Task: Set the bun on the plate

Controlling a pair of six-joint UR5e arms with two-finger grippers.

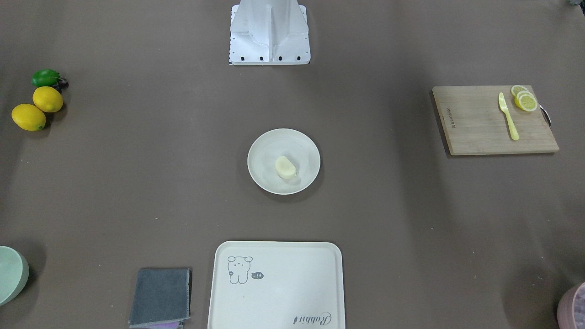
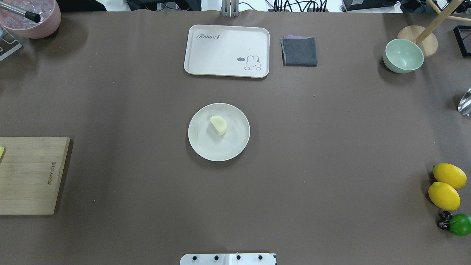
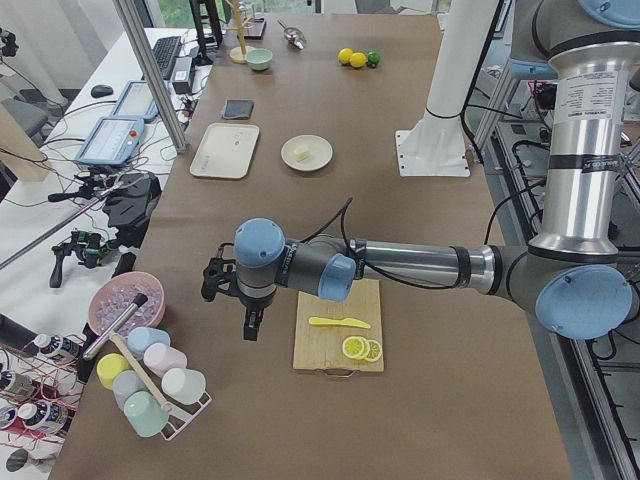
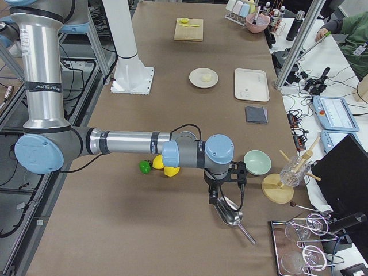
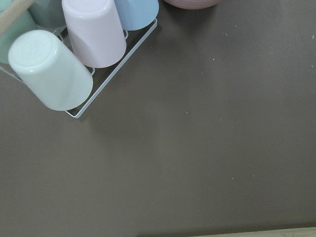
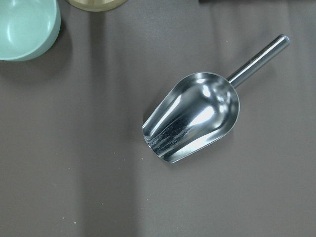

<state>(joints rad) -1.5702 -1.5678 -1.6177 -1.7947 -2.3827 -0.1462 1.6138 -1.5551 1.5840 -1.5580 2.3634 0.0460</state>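
Small pale cream bun (image 1: 285, 167) lying in the round off-white plate (image 1: 263, 148) at the middle of the brown bench (image 1: 137, 183).

The bun sits slightly off the plate's centre, inside the raised rim. The plate is well apart from the rectangular cream tray with a rabbit drawing (image 2: 220, 48), the wooden cutting board (image 1: 475, 123) carrying lemon slices (image 1: 524, 99), and the pale green bowl (image 2: 403, 56). A pink bowl (image 2: 44, 27) at one bench corner holds clear lumps. The left hand (image 3: 251, 322) hangs near that bowl and a wire rack of pastel cups (image 5: 74, 59). The right hand (image 4: 213, 195) hangs over a shiny metal scoop (image 6: 192, 118) at the opposite end. For both hands, I cannot tell whether the fingers are spread or pressed together.
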